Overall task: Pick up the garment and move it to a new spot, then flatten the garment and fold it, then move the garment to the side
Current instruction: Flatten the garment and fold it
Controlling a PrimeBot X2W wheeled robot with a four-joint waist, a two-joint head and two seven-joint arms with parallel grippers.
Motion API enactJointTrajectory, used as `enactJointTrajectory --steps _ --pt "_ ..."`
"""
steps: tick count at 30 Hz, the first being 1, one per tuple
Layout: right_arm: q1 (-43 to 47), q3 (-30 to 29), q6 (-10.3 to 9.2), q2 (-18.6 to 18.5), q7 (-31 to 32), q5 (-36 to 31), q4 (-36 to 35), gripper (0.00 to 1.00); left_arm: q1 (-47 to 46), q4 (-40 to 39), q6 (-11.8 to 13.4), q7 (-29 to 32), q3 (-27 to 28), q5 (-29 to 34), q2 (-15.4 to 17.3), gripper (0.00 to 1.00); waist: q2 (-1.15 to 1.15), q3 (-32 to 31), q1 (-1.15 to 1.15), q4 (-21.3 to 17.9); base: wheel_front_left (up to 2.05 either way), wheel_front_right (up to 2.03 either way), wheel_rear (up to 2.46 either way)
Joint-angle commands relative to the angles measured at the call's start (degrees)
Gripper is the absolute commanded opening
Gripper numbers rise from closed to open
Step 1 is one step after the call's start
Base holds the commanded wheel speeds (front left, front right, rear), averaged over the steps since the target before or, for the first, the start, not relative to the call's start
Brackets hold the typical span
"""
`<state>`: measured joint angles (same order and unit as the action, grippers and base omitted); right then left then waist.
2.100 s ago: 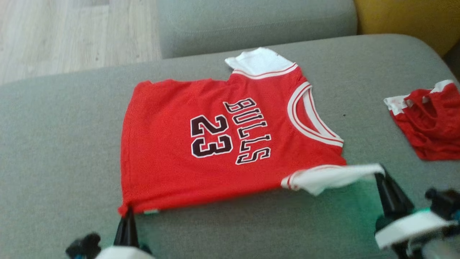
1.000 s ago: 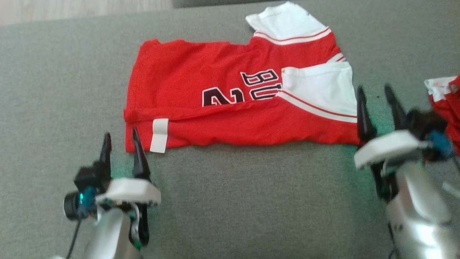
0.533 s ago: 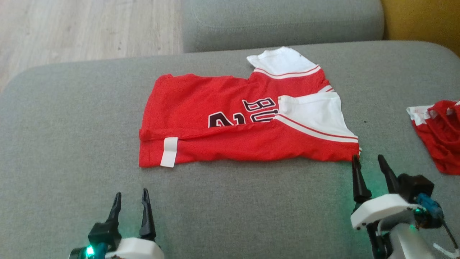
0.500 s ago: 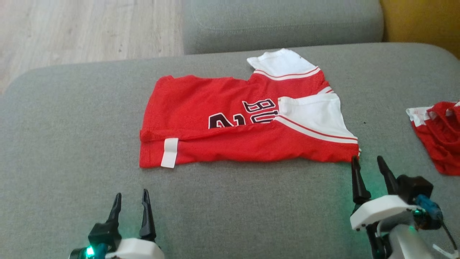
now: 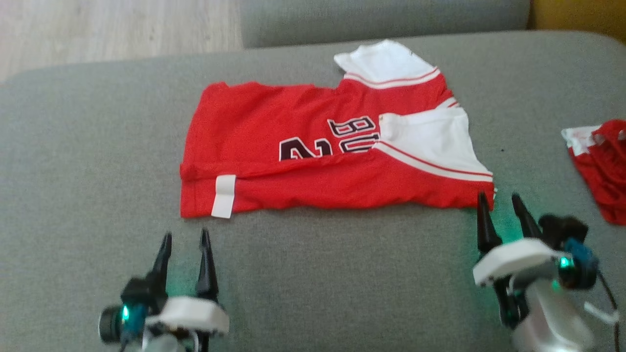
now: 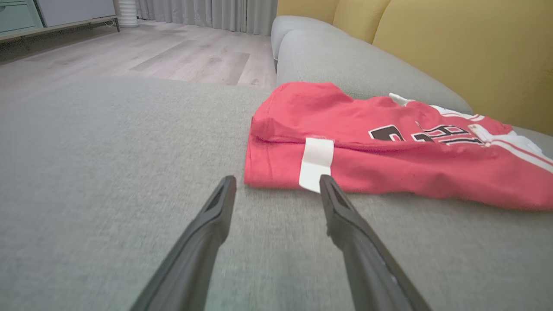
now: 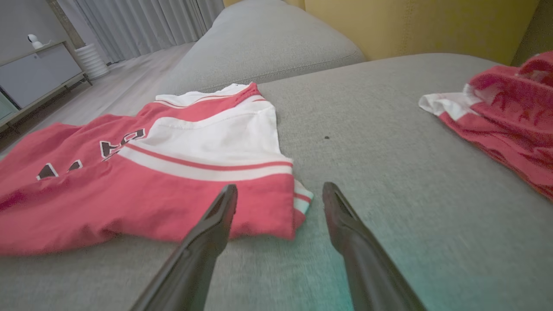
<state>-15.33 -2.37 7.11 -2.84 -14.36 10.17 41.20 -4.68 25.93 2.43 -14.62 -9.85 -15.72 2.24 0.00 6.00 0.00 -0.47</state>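
The garment (image 5: 313, 146) is a red jersey with white sleeves and dark lettering, lying on the grey sofa cushion (image 5: 342, 274) with its near long edge folded over toward the middle. A white tag (image 5: 223, 196) shows on that fold. My left gripper (image 5: 185, 236) is open, just short of the garment's near left corner (image 6: 259, 175). At the near right corner (image 7: 293, 203) my right gripper (image 5: 498, 198) stands open with nothing between its fingers. The left gripper (image 6: 276, 183) and right gripper (image 7: 280, 190) each show their fingers spread in the wrist views.
A second red and white garment (image 5: 599, 161) lies crumpled at the cushion's right edge. Another grey cushion (image 5: 381, 19) sits behind, a yellow backrest (image 6: 466, 47) to the right, and wooden floor (image 5: 107, 29) at the far left.
The garment's near edge went from flat to folded over. Both grippers let go and drew back toward me, then crept slightly forward to the corners. The camera has shifted.
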Motion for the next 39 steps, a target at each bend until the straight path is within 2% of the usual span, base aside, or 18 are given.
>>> enactJointTrajectory --steps 1,9,10,11,13,18,25,27,31,39 --pt "-3.65 1.25 0.37 -0.05 -0.63 0.38 -0.84 1.00 -4.20 -1.58 -0.26 -0.38 1.61 -0.22 0.64 1.00 0.00 2.90 0.00 -0.13 0.00 0.00 0.00" --pt "-7.22 2.18 0.37 -0.05 -0.63 -0.29 4.79 1.00 -9.59 0.87 -1.33 -0.38 1.53 -1.41 0.64 1.00 0.00 7.67 0.00 -0.11 0.00 0.00 0.00" --pt "-7.39 2.25 0.37 -0.05 -0.63 -0.19 5.70 0.86 -10.08 1.30 -1.32 -0.38 1.63 -1.59 0.64 1.00 0.00 7.99 0.00 -0.16 0.00 0.00 0.00" --pt "-7.56 2.67 0.37 -0.04 -0.63 -0.05 7.27 0.19 -10.80 2.04 -1.18 -0.38 1.79 -1.77 0.64 1.00 0.00 8.49 0.00 -0.31 0.00 0.00 0.00" --pt "-7.66 3.16 0.37 -0.04 -0.63 0.40 8.70 0.00 -11.31 3.34 -0.73 -0.38 2.01 -2.25 0.64 1.00 0.00 8.76 0.00 -0.62 0.00 0.00 0.00" --pt "-8.28 4.46 0.37 -0.04 -0.63 1.20 10.01 0.00 -13.01 7.19 0.72 -0.38 2.69 -1.89 0.64 1.00 0.00 9.40 0.00 -1.32 0.00 0.00 0.00" --pt "-9.11 6.03 0.37 -0.04 -0.63 2.54 8.03 0.00 -16.14 13.01 0.04 -0.38 2.60 -3.86 0.64 0.99 0.00 10.25 0.00 -1.78 0.00 0.00 0.00" --pt "-9.13 6.36 0.37 -0.04 -0.63 2.84 7.13 0.00 -17.00 15.11 -0.37 -0.38 2.21 -4.12 0.64 0.00 0.00 10.19 0.00 -1.81 0.00 0.00 0.00" --pt "-9.03 6.47 0.37 -0.04 -0.63 4.08 4.86 0.00 -17.62 13.88 -1.26 -0.38 2.87 -4.36 0.64 0.00 0.00 9.16 0.00 -1.68 0.00 0.00 0.00" --pt "-10.08 6.81 0.37 -2.06 -0.63 7.00 0.85 0.00 -14.85 3.12 -2.36 -0.38 7.12 -1.23 0.64 0.00 0.00 2.45 0.00 -0.92 0.00 0.00 0.00"
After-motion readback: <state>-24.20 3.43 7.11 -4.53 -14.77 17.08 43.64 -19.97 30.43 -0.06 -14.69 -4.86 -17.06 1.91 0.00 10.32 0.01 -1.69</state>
